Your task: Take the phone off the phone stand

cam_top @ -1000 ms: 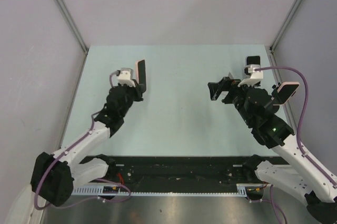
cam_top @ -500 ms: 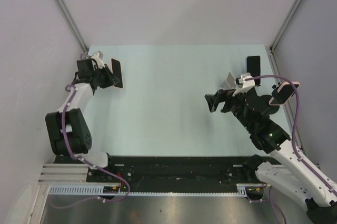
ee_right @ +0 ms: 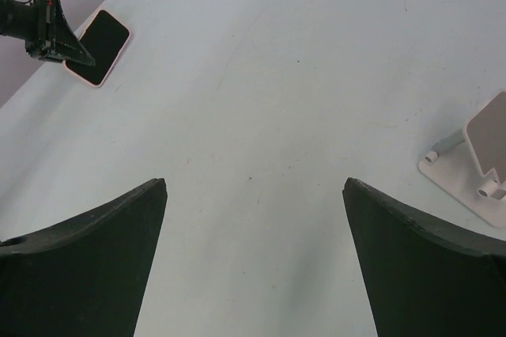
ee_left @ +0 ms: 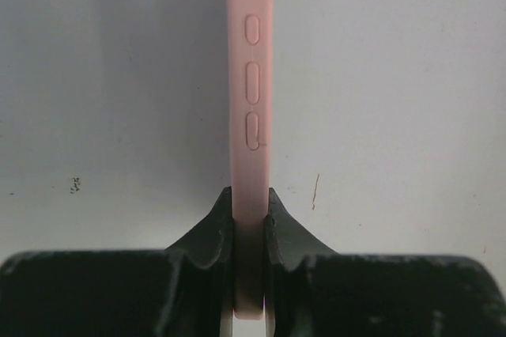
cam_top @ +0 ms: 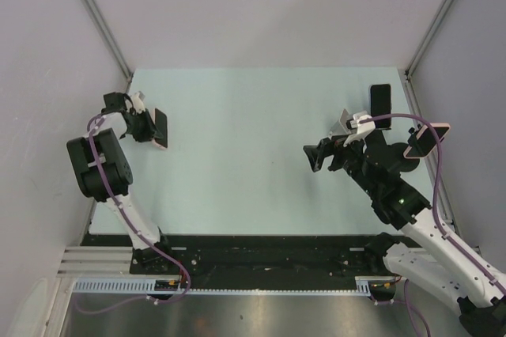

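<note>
Slim, pink-cased, black-screened phone (ee_right: 99, 46)

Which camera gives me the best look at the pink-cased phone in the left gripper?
Right wrist: the pink-cased phone shows most of its black screen and pink rim. Left wrist shows only its side edge with buttons; the top view shows it small and dark.

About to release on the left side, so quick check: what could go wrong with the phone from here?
1. The left gripper clamps only one end of the phone; the long overhang could pivot or slip.
2. The phone sits near the left edge of the table, so if dropped it might slide off.
3. The open right gripper is beside the empty phone stand and could knock it.
</note>
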Action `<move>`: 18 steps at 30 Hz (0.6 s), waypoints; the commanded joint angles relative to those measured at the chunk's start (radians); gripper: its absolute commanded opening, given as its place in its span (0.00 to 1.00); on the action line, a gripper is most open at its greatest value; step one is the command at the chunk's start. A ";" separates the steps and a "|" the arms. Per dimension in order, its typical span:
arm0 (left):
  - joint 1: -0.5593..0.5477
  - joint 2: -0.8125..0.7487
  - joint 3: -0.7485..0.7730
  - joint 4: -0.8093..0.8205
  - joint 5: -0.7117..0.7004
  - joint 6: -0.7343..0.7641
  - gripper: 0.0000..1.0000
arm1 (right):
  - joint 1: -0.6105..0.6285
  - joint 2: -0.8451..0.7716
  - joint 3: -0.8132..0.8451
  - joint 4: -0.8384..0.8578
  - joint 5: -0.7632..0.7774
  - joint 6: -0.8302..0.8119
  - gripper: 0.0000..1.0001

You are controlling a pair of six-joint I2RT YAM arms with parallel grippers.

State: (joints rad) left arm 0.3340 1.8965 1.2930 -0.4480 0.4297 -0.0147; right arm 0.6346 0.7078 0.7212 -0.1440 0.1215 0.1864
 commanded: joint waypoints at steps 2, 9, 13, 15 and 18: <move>0.025 0.052 0.080 -0.035 0.018 0.108 0.15 | -0.007 0.010 -0.002 0.046 -0.026 -0.022 1.00; 0.031 0.055 0.078 -0.043 -0.066 0.108 0.55 | -0.009 0.025 -0.005 0.050 -0.040 -0.024 1.00; 0.034 0.046 0.081 -0.043 -0.115 0.095 0.66 | -0.009 0.024 -0.006 0.047 -0.042 -0.022 1.00; 0.034 0.038 0.078 -0.043 -0.134 0.087 0.72 | -0.009 0.024 -0.006 0.047 -0.040 -0.024 1.00; 0.033 0.030 0.074 -0.041 -0.170 0.071 0.81 | -0.009 0.024 -0.008 0.049 -0.039 -0.022 1.00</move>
State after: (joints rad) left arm 0.3622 1.9579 1.3392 -0.4896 0.3038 0.0341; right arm 0.6304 0.7357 0.7170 -0.1368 0.0887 0.1787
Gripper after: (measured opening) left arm 0.769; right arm 0.995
